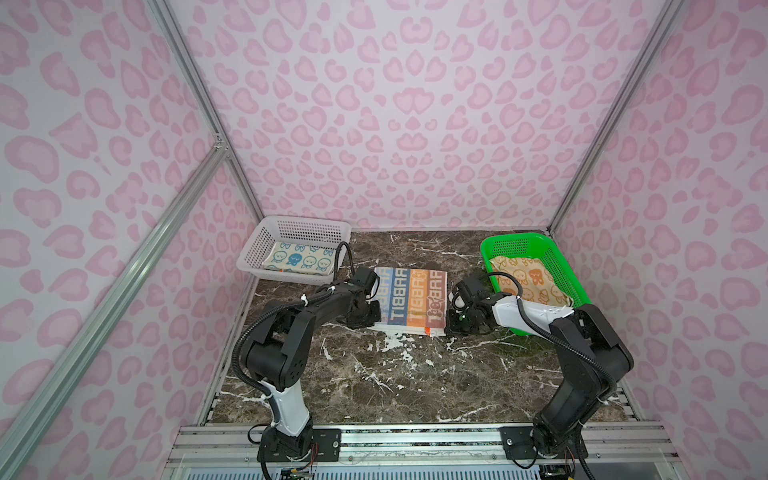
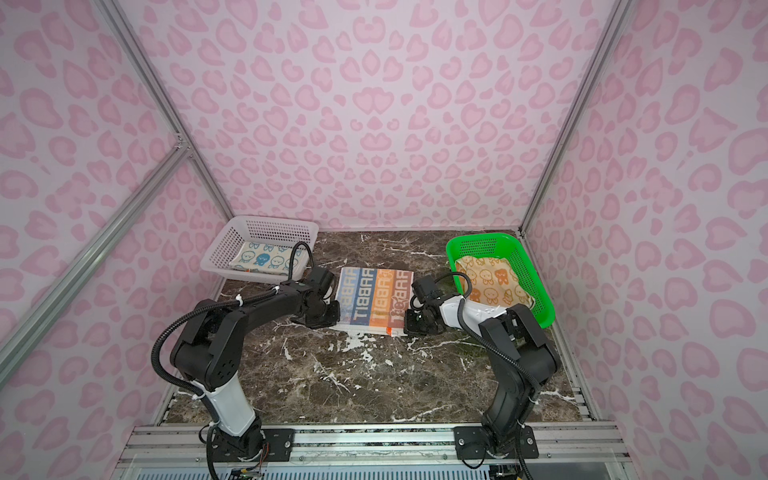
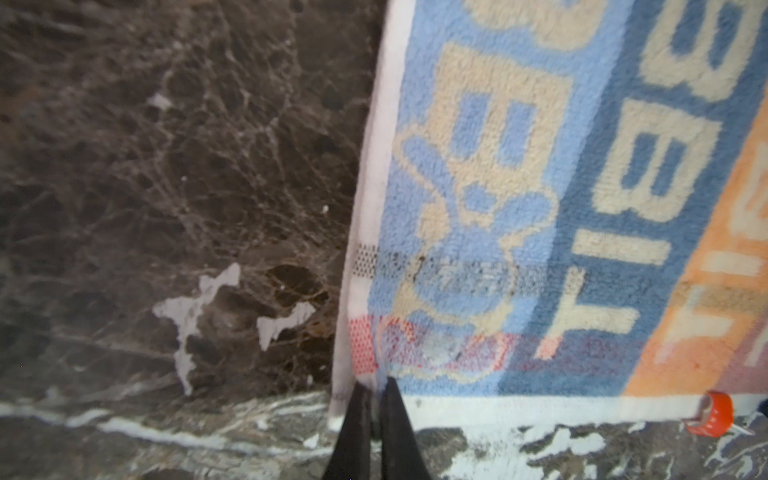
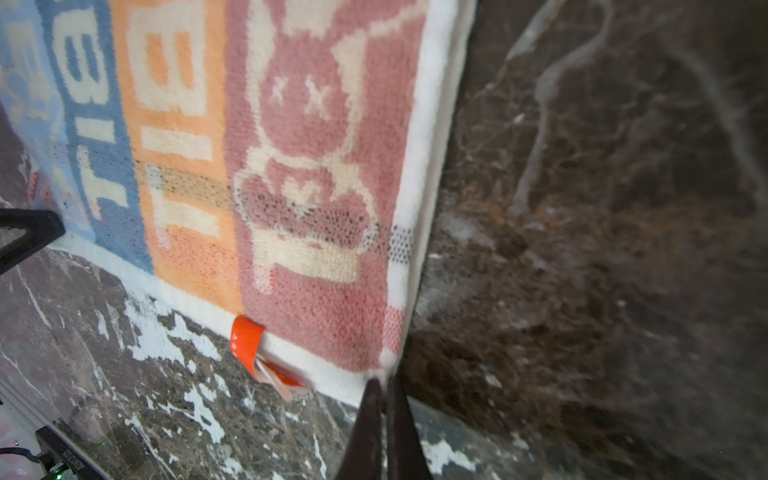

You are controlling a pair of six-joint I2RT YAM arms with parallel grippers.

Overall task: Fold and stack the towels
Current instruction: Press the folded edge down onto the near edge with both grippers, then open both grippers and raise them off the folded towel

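A towel with blue and orange blocks and "RABBIT" letters (image 1: pixel 409 301) (image 2: pixel 374 301) lies folded flat in the middle of the table. My left gripper (image 1: pixel 370 319) (image 2: pixel 328 319) sits at its near left corner. In the left wrist view the fingertips (image 3: pixel 374 386) stand almost together, with the white hem of the towel (image 3: pixel 519 208) pinched between them. My right gripper (image 1: pixel 451 328) (image 2: pixel 409 328) is at the near right corner. It (image 4: pixel 384 384) is shut on the towel's (image 4: pixel 249 166) corner hem. A blue-on-cream towel (image 1: pixel 301 259) (image 2: pixel 268 259) and an orange-on-cream towel (image 1: pixel 532 282) (image 2: pixel 494 282) lie in baskets.
The white basket (image 1: pixel 253 249) (image 2: pixel 220 249) stands at the back left, the green basket (image 1: pixel 557 266) (image 2: pixel 523 266) at the back right, close to my right arm. An orange tag (image 3: pixel 710 413) (image 4: pixel 245 340) sticks out of the towel's near hem. Patterned walls enclose the marble table (image 1: pixel 395 374).
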